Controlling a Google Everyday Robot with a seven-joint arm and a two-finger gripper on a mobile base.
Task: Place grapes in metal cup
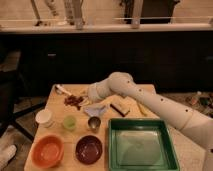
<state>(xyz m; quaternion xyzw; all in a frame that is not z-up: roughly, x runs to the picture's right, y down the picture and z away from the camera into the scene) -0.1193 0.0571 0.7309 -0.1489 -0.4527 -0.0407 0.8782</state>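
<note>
Dim room, dark cabinets and a rail behind; wooden desk (57,112) in front carries everything. Grapes (74,101) hang from the gripper above the far left of the desk, a dark red-purple lumpy bunch, just right of a pale handle-like object (62,89) that is too blurred to identify. Metal cup (94,123) stands upright near the middle, well apart from the grapes and nearer the camera, just right of the translucent green cup (69,122); white cup (44,117) further left. Orange bowl (47,150) and dark maroon bowl (89,149) at the near edge, green tray (142,148) on the right, a dark flat object (120,108) just beyond its far edge. White arm reaches in from the right; gripper (90,95) sits just right of the grapes, well above the desk — whether the jaws are spread or pressed together, cannot tell, the wrist covers them. Exact contact points on the bunch not visible. A pale bluish thing (96,109) sits under the wrist, unclear what. Judgement: grapes are light, soft, lumpy and a bit slippery — berries could squash or come loose, so a gentle pinch across the middle of the cluster seems safest. The bunch looks about as wide as the cup mouth, so the drop needs centring. Arm cut off at the right edge.
</note>
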